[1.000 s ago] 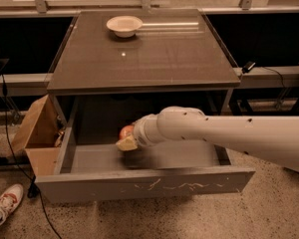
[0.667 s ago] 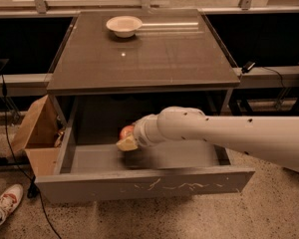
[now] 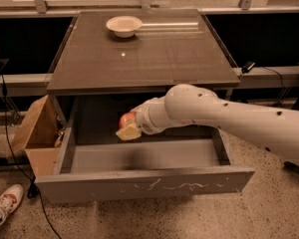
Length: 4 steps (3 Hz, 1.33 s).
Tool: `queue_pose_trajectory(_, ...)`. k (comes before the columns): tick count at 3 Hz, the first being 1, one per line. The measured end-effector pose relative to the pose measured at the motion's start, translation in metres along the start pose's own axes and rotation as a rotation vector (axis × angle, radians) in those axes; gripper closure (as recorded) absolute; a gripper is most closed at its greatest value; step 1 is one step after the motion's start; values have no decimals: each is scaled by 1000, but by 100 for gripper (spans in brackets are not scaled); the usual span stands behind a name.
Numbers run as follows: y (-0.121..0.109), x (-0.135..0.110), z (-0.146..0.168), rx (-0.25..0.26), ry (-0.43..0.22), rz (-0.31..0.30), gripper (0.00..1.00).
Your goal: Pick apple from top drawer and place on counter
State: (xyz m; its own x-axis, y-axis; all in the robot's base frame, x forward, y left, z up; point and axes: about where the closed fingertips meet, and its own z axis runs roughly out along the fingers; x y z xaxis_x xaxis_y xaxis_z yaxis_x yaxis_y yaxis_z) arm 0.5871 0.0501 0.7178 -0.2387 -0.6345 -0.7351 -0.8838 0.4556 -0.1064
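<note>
Holding the apple [image 3: 125, 119] clear of the drawer floor, the gripper [image 3: 129, 129] hangs toward 10 o'clock inside the open drawer [image 3: 139, 185], just in front of the counter's front lip. I read it as clenched on the apple, since the apple sits at its tip with a shadow on the grey floor beneath and nothing else bearing it. My arm [image 3: 229, 116] comes in from 3 o'clock, low and nearly level, reaching over the open drawer. From where I sit the pick looks done and the carry is next. I would raise the apple straight up, because the way up looks clear of the counter edge. I would set it down mid-counter. The bowl [image 3: 123, 25] stands at 12 o'clock near the far edge, well apart from that spot. A box [image 3: 37, 131] leans by the frame at 9 o'clock, out of my path.
</note>
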Motion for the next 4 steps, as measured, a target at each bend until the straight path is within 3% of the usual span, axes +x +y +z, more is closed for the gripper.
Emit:
queue_pose_trajectory(2,-7,-76,-82,101,27,-149,100)
queue_pose_trajectory(3,-27,-98,-98,141,24,-177,100)
queue_pose_trajectory(4,-63,-127,-104,173,-34,-188,100)
